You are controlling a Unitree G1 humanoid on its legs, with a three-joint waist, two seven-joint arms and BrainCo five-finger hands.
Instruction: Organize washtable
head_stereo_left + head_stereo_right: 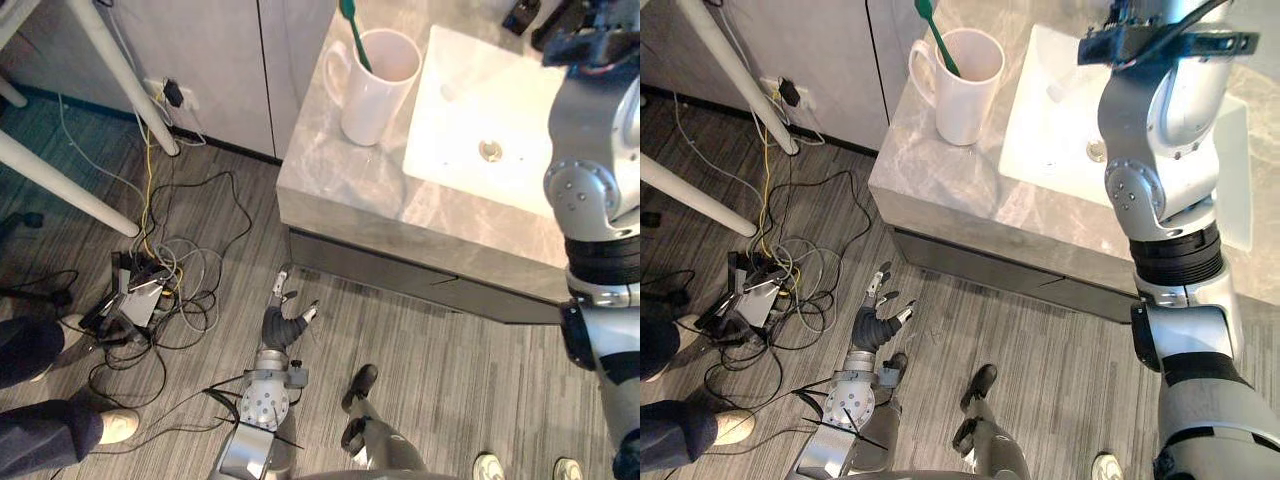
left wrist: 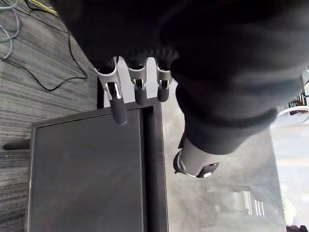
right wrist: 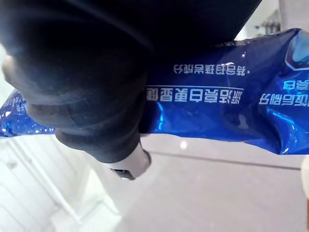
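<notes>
A white mug (image 1: 375,90) with a green toothbrush (image 1: 352,30) in it stands on the grey marble washtable (image 1: 330,180), left of the white sink (image 1: 480,110). My right arm reaches up over the sink, and my right hand (image 1: 1160,42) is at its far side. In the right wrist view that hand (image 3: 87,96) is curled round a blue toothpaste tube (image 3: 217,111), with the thumb (image 3: 128,162) wrapped over it. My left hand (image 1: 285,325) hangs low in front of the dark cabinet front, holding nothing, with its fingers (image 2: 116,96) straight.
A tangle of cables and a power strip (image 1: 140,290) lies on the floor at left, beside slanted white legs (image 1: 110,60). A person's shoes (image 1: 110,425) are at lower left, and more shoes (image 1: 487,467) at the bottom right. A dark item (image 1: 522,15) sits behind the sink.
</notes>
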